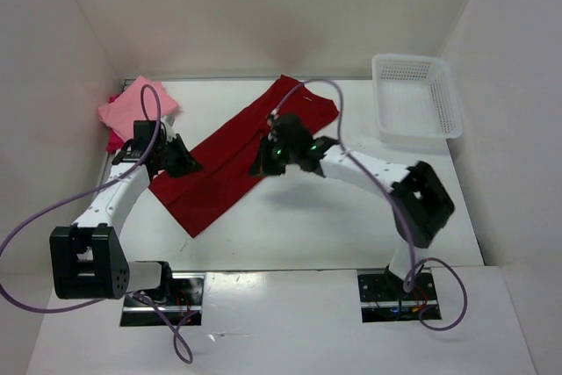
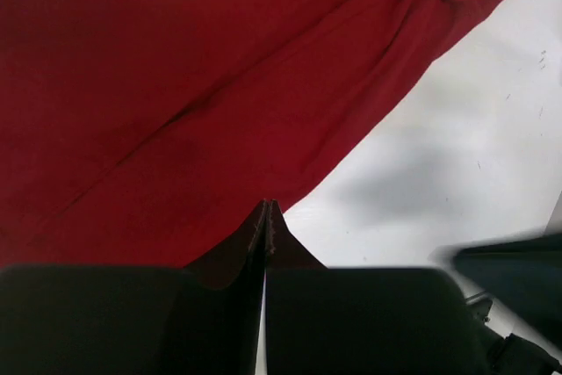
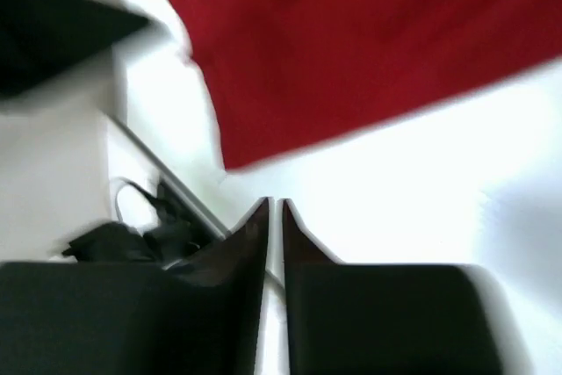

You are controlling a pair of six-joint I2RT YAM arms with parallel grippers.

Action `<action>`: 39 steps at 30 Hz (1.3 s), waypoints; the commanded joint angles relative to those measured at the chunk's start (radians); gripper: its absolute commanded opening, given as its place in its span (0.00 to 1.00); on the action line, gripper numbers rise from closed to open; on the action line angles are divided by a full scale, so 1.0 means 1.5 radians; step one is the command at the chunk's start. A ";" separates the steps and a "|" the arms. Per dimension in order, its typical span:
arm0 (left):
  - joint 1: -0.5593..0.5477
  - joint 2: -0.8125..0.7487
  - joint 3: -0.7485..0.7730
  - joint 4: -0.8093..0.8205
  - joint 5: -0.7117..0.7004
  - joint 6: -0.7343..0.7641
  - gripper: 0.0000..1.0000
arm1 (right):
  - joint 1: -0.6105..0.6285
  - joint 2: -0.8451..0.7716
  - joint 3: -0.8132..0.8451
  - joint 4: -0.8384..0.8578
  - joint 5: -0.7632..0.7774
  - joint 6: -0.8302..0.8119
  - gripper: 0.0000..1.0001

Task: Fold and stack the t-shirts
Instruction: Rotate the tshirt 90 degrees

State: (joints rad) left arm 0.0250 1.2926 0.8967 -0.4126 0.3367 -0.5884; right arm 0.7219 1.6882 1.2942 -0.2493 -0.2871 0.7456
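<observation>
- The left gripper (image 2: 266, 213) is clenched: its two fingers (image 2: 241, 254) press flat together with no gap, the tips right at the near-left edge of the dark crimson t-shirt (image 1: 224, 173); whether a fold of cloth is pinched between them I cannot tell
- The right gripper (image 3: 273, 208) is also drawn closed, only a hairline slit between its fingers (image 3: 250, 236); it holds nothing, its tips hang over bare white table (image 1: 307, 217), and in its blurred wrist view the shirt's edge lies apart from them
- From above, the left gripper sits at the shirt's left edge and the right gripper at its right edge, about halfway along
- Three t-shirts: the dark crimson one, a light salmon pink t-shirt (image 1: 136, 104) and a magenta-red t-shirt (image 1: 114, 140)
- One white mesh basket (image 1: 413, 60), at the far right
- The crimson shirt lies flat as a long band in the middle of the table, its long axis running diagonally from near left to far right
- The pink shirt lies bunched at the far left, on top of the magenta one, which peeks out at its near side
</observation>
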 commanded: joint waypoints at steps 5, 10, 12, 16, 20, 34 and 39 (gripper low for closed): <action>0.011 -0.006 -0.008 0.017 -0.003 0.025 0.06 | 0.064 0.148 -0.064 0.169 -0.016 0.130 0.47; 0.011 -0.022 -0.043 0.032 0.010 0.018 0.21 | 0.070 0.236 -0.045 0.207 -0.024 0.185 0.52; 0.011 -0.028 -0.043 0.032 0.010 0.018 0.23 | 0.070 0.267 -0.027 0.213 -0.018 0.194 0.54; 0.011 -0.020 -0.051 0.044 0.025 0.018 0.24 | 0.070 0.319 0.017 0.200 -0.002 0.186 0.52; 0.011 0.003 -0.027 0.044 0.031 0.018 0.24 | 0.070 0.318 0.034 0.164 0.004 0.170 0.05; -0.079 0.171 0.091 0.187 -0.011 -0.025 0.40 | -0.133 -0.073 -0.323 -0.107 -0.098 -0.096 0.00; -0.120 0.318 0.203 0.228 -0.018 -0.031 0.55 | -0.201 -0.137 -0.324 -0.138 -0.098 -0.094 0.36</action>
State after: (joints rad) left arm -0.1314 1.6756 1.0966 -0.1730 0.3264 -0.6178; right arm 0.4507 1.5581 0.8047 -0.3973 -0.4088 0.6636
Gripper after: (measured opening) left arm 0.540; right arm 0.282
